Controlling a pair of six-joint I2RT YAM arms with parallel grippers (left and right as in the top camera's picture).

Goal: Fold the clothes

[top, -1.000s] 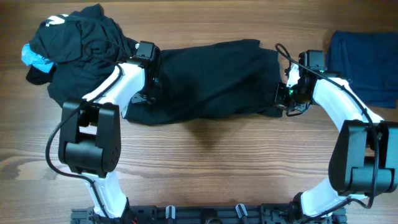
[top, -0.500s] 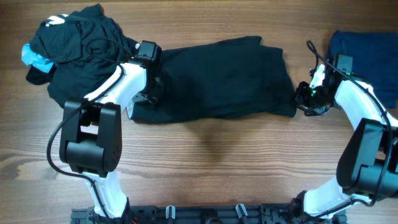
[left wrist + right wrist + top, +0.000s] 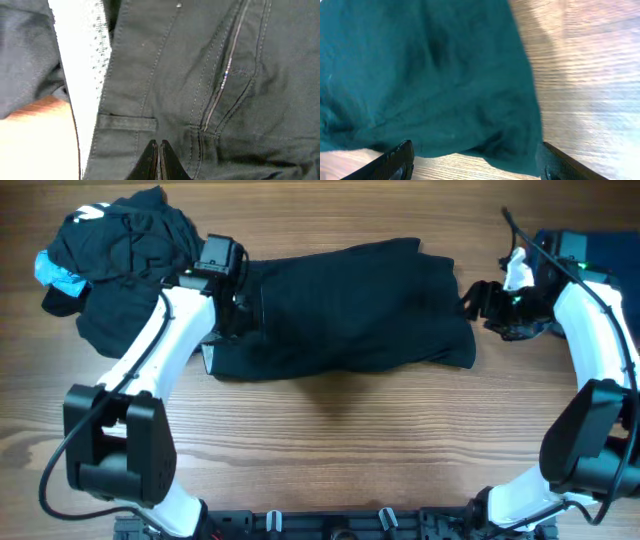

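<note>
Wood table (image 3: 330, 450) carried the black shorts (image 3: 340, 305), spread flat at centre. The left gripper (image 3: 157, 157) rested with tips together by the waistband (image 3: 80, 75) on the left. The right gripper (image 3: 475, 150) hung with fingers apart over the right end. Recommended: grasp both ends level and fold without wrinkling.

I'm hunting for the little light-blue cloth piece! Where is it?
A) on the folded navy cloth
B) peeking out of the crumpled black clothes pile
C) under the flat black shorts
B: the light-blue cloth piece shows at the left edge of the crumpled black clothes pile.
</note>
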